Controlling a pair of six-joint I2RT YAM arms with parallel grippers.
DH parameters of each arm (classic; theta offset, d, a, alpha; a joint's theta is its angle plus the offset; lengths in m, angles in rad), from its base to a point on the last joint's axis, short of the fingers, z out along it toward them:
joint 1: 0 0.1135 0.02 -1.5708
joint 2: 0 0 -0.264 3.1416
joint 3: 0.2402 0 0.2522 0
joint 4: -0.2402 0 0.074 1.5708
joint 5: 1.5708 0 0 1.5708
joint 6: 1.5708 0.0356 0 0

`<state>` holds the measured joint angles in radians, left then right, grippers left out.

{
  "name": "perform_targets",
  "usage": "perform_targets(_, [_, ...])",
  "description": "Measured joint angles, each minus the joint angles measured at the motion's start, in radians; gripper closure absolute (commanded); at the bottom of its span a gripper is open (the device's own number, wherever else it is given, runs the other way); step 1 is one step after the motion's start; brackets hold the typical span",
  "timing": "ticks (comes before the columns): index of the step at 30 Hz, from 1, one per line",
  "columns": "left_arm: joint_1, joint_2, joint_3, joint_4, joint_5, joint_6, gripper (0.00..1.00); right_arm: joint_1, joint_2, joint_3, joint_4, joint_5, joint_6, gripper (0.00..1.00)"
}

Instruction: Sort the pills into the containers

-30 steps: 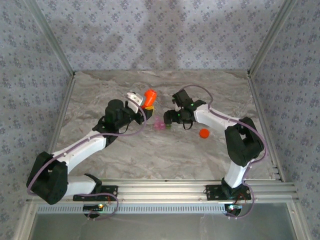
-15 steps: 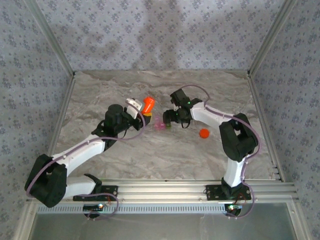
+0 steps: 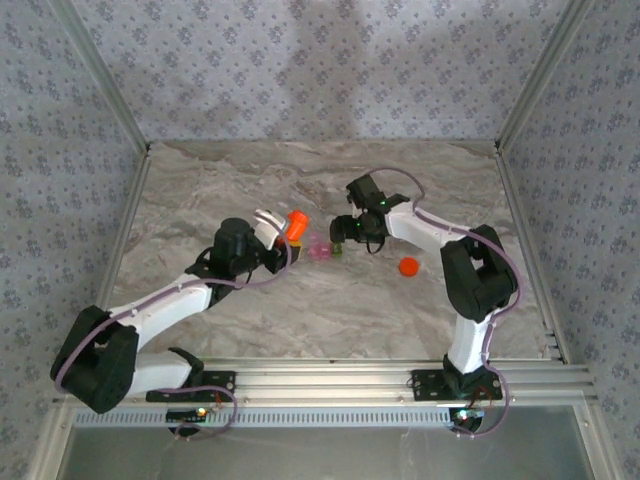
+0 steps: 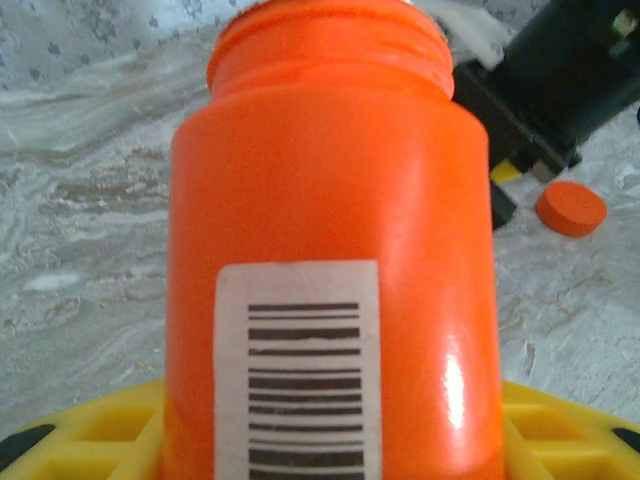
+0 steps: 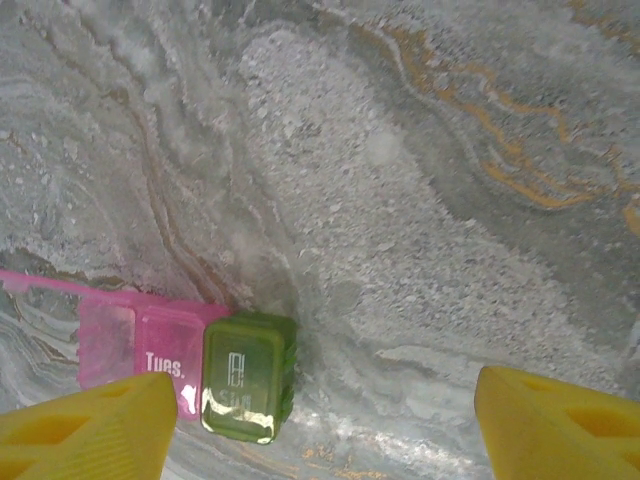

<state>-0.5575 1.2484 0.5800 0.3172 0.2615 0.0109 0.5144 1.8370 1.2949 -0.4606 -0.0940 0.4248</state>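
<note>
White-black arms (image 3: 170, 295), lilac cables (image 3: 402, 176), yellow fingertips (image 5: 90, 425)

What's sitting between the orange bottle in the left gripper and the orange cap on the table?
In the top view, the joined pink and green pill containers and the open right gripper lie between the orange bottle and the orange cap.

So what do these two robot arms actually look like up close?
The left arm and right arm match: white shells between chunky black joints, a lilac cable looping alongside each. Their fingers are bright yellow plastic with hollow ribbing.
</note>
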Motion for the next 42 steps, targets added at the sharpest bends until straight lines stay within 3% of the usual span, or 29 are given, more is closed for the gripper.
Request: perform_targets(42, [-0.041, 0.235, -0.029, 0.056, 0.011, -0.056, 1.0, -0.026, 0.008, 0.021, 0.076, -0.053, 0.001, 0.22])
